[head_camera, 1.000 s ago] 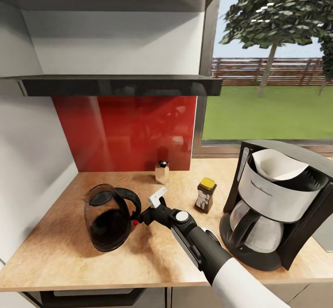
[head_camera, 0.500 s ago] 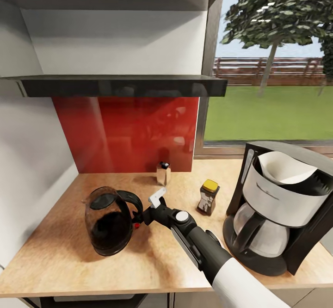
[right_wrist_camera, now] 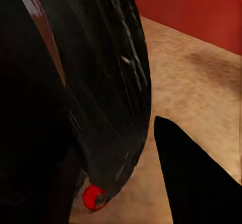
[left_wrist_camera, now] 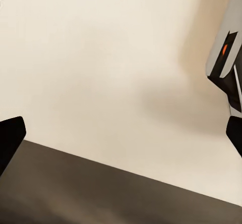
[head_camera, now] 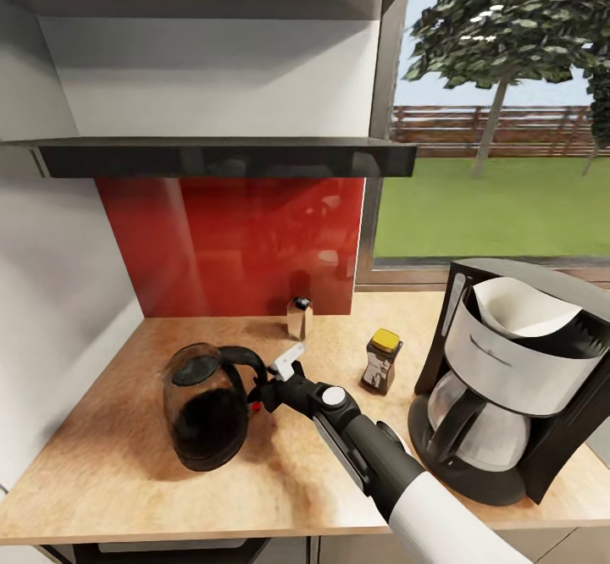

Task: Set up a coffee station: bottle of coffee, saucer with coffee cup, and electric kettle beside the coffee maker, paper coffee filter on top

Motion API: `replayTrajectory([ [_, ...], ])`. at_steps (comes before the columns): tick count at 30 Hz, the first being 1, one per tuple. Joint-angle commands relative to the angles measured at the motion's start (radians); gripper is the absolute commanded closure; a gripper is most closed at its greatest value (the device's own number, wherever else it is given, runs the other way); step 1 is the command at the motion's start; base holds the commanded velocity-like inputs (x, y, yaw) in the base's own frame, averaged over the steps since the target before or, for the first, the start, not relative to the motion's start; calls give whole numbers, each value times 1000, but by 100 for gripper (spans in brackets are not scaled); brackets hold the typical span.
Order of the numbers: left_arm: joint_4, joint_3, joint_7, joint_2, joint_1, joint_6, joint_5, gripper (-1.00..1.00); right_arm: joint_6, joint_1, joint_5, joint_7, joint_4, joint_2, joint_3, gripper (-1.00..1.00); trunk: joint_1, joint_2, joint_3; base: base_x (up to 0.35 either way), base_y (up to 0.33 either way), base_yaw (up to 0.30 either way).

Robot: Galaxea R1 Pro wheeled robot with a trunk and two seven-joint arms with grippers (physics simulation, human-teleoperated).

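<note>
1. The right gripper (head_camera: 257, 395) is reaching across the countertop (head_camera: 102, 454) from the lower right of the head view and is meeting the handle of the electric kettle (head_camera: 207, 407).
2. In the right wrist view the kettle's dark handle (right_wrist_camera: 101, 98) is lying between the fingers, with one dark fingertip (right_wrist_camera: 196, 183) showing on its far side; the fingers are sitting clamped around the handle.
3. The kettle is standing upright on the counter at the left part of the worktop, its handle pointing toward the arm and a small red button (right_wrist_camera: 94, 196) showing at the handle's base.
4. The coffee maker (head_camera: 508, 378) is standing on the counter at the right, well apart from the kettle, with a white paper filter (head_camera: 521, 308) sitting in its top and a glass carafe (head_camera: 470, 424) in its base.
5. The coffee bottle (head_camera: 380, 362), with a yellow lid, is standing on the counter just beside the coffee maker, between it and the arm.
6. A small shaker (head_camera: 298, 317) is standing near the red backsplash (head_camera: 229, 242).
7. The left gripper (left_wrist_camera: 121, 143) is showing two dark fingertips (left_wrist_camera: 10, 143) at opposite edges of its wrist view, spread wide apart with nothing between them, and is facing a pale surface.
</note>
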Motion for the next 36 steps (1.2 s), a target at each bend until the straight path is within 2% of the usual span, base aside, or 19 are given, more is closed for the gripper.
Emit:
replayTrajectory([
  [1, -2, 8, 1, 0, 0, 5, -10, -100, 7, -1, -12, 2, -1, 0, 1, 100, 1, -2, -2, 0, 0, 0],
  [21, -2, 7, 1, -3, 0, 5, -10, -100, 8, -1, -13, 0, -9, 0, 1, 100, 1, -2, -2, 0, 0, 0],
  [32, -3, 8, 1, -4, 0, 3, -10, -100, 16, -1, -22, -8, -95, 0, -5, 100, 1, -2, -2, 0, 0, 0],
  [36, -3, 8, 1, -5, 0, 3, -10, -100, 20, -1, -72, -128, -121, 0, -5, 100, 1, -2, -2, 0, 0, 0],
])
